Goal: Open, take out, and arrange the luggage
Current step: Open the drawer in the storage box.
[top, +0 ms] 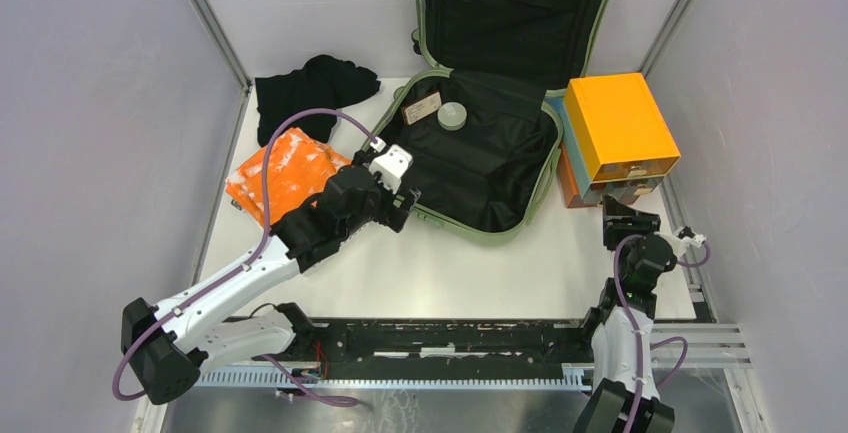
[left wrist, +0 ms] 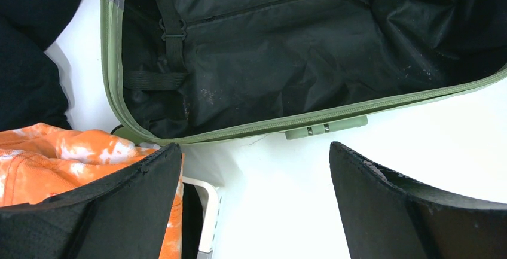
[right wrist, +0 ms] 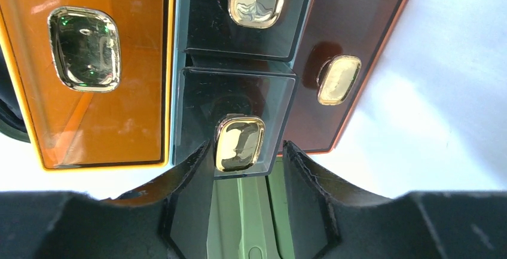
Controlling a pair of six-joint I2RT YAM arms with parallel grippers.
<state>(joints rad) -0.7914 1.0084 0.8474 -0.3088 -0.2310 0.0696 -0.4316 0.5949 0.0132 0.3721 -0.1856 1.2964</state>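
One luggage point(top: 500, 163) lies open mid-table with its lid upright at the back. It holds two small things: a tan tag point(top: 421, 108) and a grey round cap point(top: 452, 116). Three drawer boxes stand just beside it on the right. One black garment point(top: 310, 88) and one orange cloth point(top: 285, 173) lie to its left. The left gripper point(left wrist: 254, 151) is spread wide and empty. The right gripper point(right wrist: 246, 148) has its fingers flanking one drawer knob point(right wrist: 239, 143); I cannot tell whether they pinch it.

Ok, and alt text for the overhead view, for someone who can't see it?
A green suitcase lies open on a white table, lid up at the back, a small round tub inside. The left gripper is at its near left rim, by an orange cloth and a black cloth; the right gripper faces three drawer boxes.
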